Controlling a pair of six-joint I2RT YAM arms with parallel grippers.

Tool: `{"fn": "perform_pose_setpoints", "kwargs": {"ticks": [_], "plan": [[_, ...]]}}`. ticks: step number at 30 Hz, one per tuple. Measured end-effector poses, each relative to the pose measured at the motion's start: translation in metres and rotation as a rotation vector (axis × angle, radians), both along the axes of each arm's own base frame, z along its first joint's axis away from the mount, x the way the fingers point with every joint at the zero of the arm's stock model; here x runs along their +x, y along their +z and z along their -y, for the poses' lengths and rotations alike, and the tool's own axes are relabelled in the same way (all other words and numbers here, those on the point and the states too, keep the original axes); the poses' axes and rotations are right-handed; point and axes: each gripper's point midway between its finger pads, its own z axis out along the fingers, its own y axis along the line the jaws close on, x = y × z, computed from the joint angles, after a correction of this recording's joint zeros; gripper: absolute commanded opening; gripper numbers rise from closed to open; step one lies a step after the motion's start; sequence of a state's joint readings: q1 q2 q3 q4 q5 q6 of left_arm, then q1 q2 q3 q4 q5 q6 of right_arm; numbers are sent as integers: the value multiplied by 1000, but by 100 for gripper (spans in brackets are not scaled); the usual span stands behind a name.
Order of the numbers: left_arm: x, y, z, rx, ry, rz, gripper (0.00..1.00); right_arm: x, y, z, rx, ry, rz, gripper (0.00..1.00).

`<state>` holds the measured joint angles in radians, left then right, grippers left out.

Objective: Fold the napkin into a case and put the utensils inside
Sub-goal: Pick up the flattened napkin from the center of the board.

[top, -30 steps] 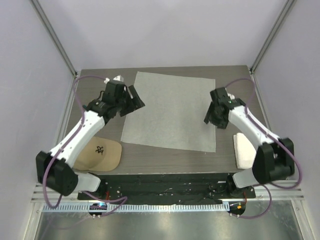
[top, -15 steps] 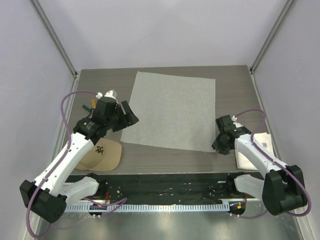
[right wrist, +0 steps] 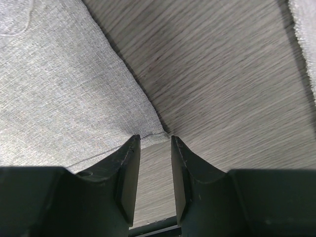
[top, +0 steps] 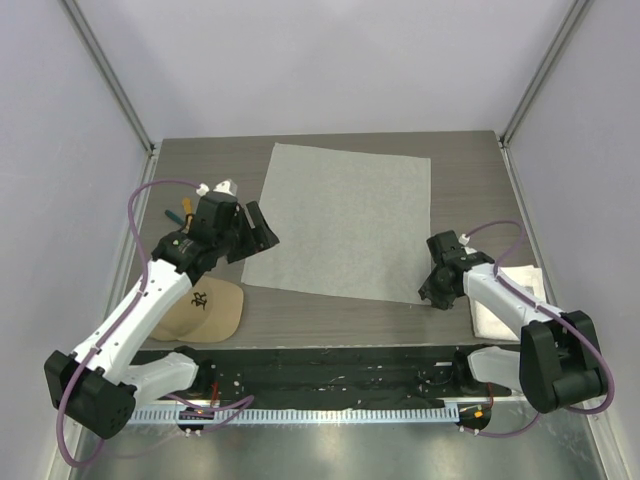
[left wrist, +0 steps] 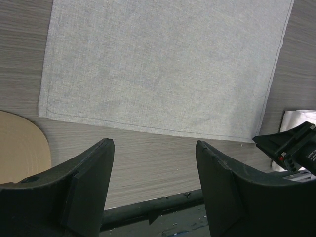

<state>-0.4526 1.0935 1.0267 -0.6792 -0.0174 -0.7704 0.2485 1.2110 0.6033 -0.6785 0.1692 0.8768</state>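
The napkin point(top: 345, 222) lies flat and open on the table point(top: 200, 165), not yet folded, so I judge the job to be at its very start: taking hold of the near edge for the first fold.

My right gripper point(right wrist: 154, 139) is down at the near right corner. Its jaws stand only a narrow gap apart, and the corner's hem sits right at the tips. I see bare table through the gap, so I don't read this as a pinch yet.

My left gripper point(left wrist: 154, 148) hangs above the near left corner with its jaws spread wide and nothing between them. It is above the cloth, not touching it.

The utensils point(top: 180, 212) lie at the far left, beyond the left arm and well apart from the napkin. I can only make out an orange handle and a dark one there. A cap point(top: 205, 308) sits near the left arm and a towel point(top: 495, 300) just beside the right one.

Next, I think the right jaws need to press together on that corner alone, without scraping the table. The left needs to come down and take its own corner. Then both can lift and carry the near edge over evenly. The cloth is thin and limp, so a shallow bite could slip.
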Motion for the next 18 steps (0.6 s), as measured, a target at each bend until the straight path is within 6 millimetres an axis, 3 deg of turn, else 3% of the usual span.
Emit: {"fn": "perform_pose_setpoints", "kwargs": {"ticks": [9, 10, 13, 14, 18], "plan": [[1, 1, 0, 7, -9, 6, 71, -6, -7, 3, -12, -26, -24, 34], [1, 2, 0, 9, -10, 8, 71, -6, -7, 3, -13, -26, -29, 22], [2, 7, 0, 9, -13, 16, 72, -1, -7, 2, -13, -24, -27, 15], [3, 9, 0, 8, -14, 19, 73, 1, -8, 1, -11, -26, -24, 7], [4, 14, 1, 7, -16, 29, 75, 2, -6, 2, -11, -32, 0, 1]]}}
